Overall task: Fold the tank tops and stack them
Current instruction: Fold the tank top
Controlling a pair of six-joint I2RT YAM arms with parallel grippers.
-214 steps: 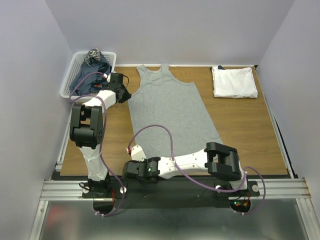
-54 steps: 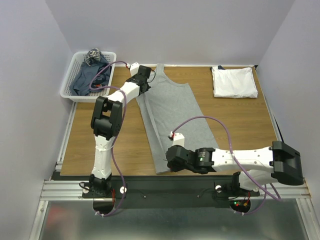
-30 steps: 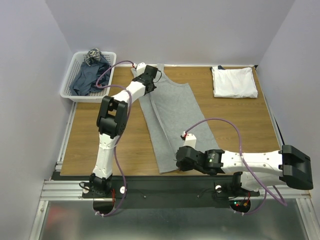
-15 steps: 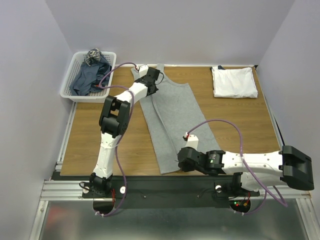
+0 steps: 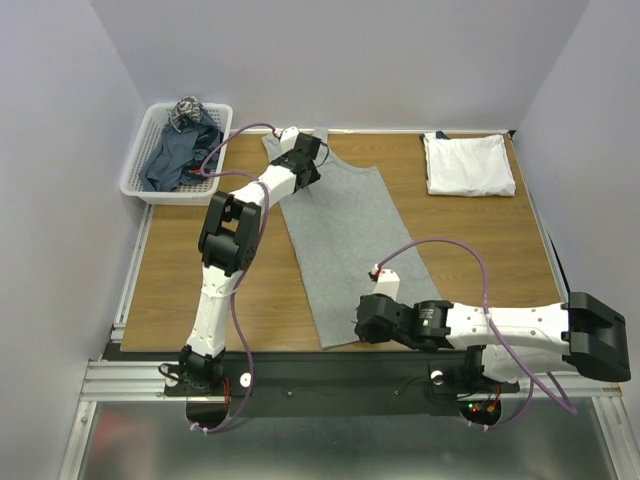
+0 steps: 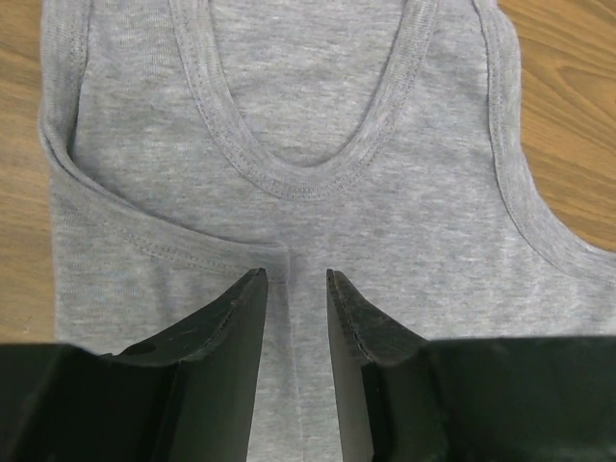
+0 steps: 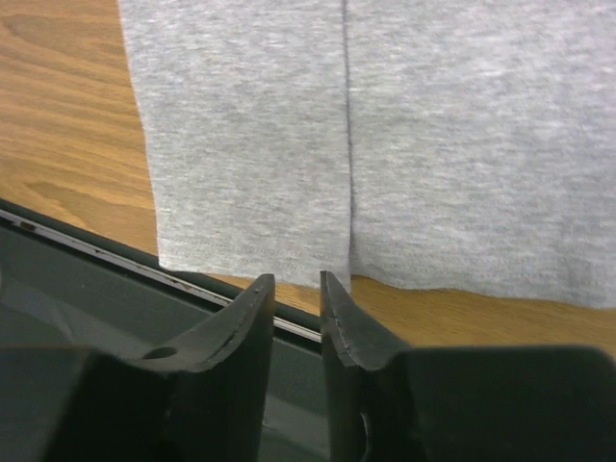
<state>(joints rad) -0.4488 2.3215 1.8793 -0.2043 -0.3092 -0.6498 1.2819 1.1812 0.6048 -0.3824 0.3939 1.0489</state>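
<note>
Left gripper (image 6: 294,274) opened — grey tank top (image 5: 345,235) lies part-folded.

A robotics lab cell, not a home: plain lilac-grey walls (image 5: 60,200) box in the wooden bench (image 5: 180,270) on three sides, an aluminium rail (image 5: 120,380) runs along its near edge, and a white left arm (image 5: 215,290) and right arm (image 5: 510,325) are bolted there, trailing purple cables (image 5: 440,240). Only the grey tank top (image 5: 350,230), folded white cloth and far-left lattice basket (image 5: 140,190) of clothes look domestic.

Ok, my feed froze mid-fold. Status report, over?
Left gripper open below neckline, right gripper open at hem, both empty. Grey tank top flat, left side folded in. Nothing blocking it.
</note>
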